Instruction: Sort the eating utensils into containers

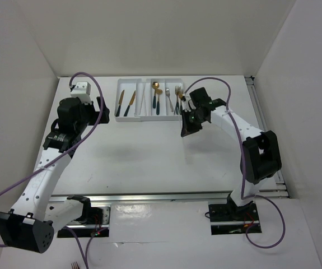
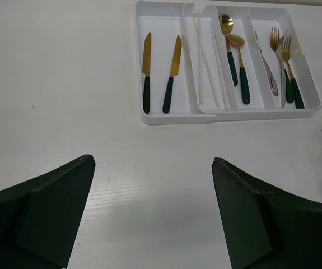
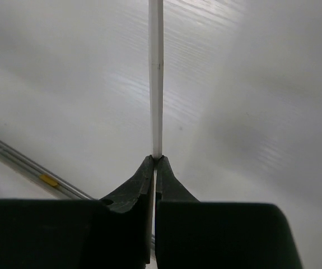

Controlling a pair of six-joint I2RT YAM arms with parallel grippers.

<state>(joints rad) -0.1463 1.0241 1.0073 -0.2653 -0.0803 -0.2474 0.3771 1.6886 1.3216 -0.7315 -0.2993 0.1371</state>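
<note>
White tabletop [image 1: 149, 162] runs out to pale walls, and at its far middle sits a shallow white plastic four-compartment tray [image 2: 175, 118]. Off its left end the left gripper [image 2: 153, 160] hangs with fingers spread wide and empty, while near its right end the right gripper [image 3: 155, 158] pinches tight on one slim white stick [image 3: 156, 78]. Left to right the tray holds two gold teal-handled knives [image 2: 147, 56], thin pale sticks [image 2: 200, 73], two gold spoons [image 2: 243, 84], then forks [image 2: 297, 92].

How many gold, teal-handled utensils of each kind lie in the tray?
Knives: 2
Spoons: 2
Forks: 2
Total: 6
</note>
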